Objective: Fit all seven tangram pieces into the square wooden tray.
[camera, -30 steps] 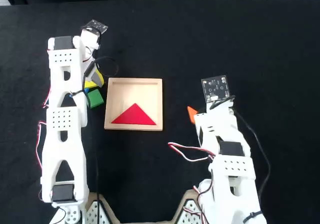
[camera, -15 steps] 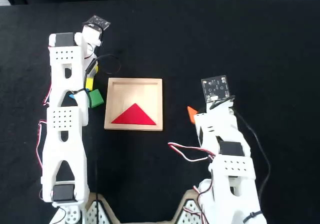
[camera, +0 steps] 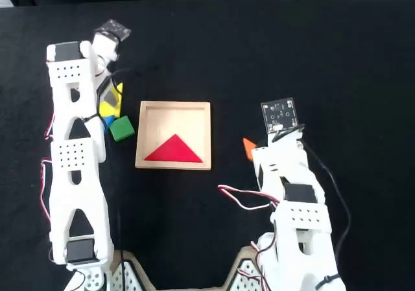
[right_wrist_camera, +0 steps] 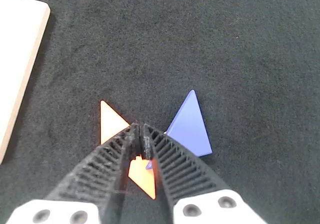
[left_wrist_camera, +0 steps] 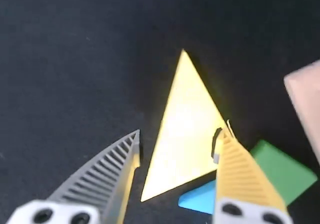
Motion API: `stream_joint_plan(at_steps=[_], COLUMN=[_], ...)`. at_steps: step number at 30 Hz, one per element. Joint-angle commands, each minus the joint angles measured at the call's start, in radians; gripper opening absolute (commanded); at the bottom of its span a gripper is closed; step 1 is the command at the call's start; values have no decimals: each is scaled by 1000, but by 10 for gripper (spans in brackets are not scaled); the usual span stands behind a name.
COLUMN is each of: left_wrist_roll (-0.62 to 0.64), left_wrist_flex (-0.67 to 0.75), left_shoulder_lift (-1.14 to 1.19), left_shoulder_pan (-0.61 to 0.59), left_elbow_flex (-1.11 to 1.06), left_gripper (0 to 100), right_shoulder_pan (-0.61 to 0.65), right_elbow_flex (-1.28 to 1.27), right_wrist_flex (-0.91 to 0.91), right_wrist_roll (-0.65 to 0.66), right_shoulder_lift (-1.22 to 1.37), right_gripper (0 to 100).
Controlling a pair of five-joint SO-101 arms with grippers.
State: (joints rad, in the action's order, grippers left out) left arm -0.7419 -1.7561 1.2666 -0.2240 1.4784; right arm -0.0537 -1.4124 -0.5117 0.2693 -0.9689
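— Fingers on the left gripper [left_wrist_camera: 177, 134]?
— Spread wide, straddling the yellow triangle [left_wrist_camera: 186, 104] just beside the wooden tray [camera: 172, 104].
— Right gripper [right_wrist_camera: 139, 134]?
— Pressed together over the orange piece [right_wrist_camera: 111, 121], on the tray's other side. The red triangle [camera: 173, 150] lies inside it.

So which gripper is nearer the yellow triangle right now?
Left. The left gripper is open, with a finger on either side of the yellow triangle. The right gripper is shut over the orange triangle, on the far side of the wooden tray.
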Motion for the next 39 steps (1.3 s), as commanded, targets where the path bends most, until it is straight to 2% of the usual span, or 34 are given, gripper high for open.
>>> stream_joint_plan(at_steps=[1, 8, 16, 29, 35, 39], left_wrist_roll=[-60, -69, -172, -242, -242, -187], left_wrist_flex=[-6, -6, -6, -3, 97, 11], left_shoulder_lift=[-57, -44, -132, -331, -273, -253], left_shoulder_pan=[-1, -1, -15, 15, -1, 25], left_elbow_flex=[-65, -77, -274, -470, -489, -440], left_gripper=[242, 241, 241, 241, 241, 241], right_shoulder_pan=[-6, -6, -6, 31, 31, 31], right_elbow_flex=[5, 5, 7, 2, 2, 2], right_wrist_flex=[23, 23, 23, 23, 23, 23], right_wrist_roll=[6, 6, 6, 48, 51, 52], right_shoulder_lift=[38, 38, 38, 38, 38, 38], right_gripper=[11, 11, 11, 11, 11, 11])
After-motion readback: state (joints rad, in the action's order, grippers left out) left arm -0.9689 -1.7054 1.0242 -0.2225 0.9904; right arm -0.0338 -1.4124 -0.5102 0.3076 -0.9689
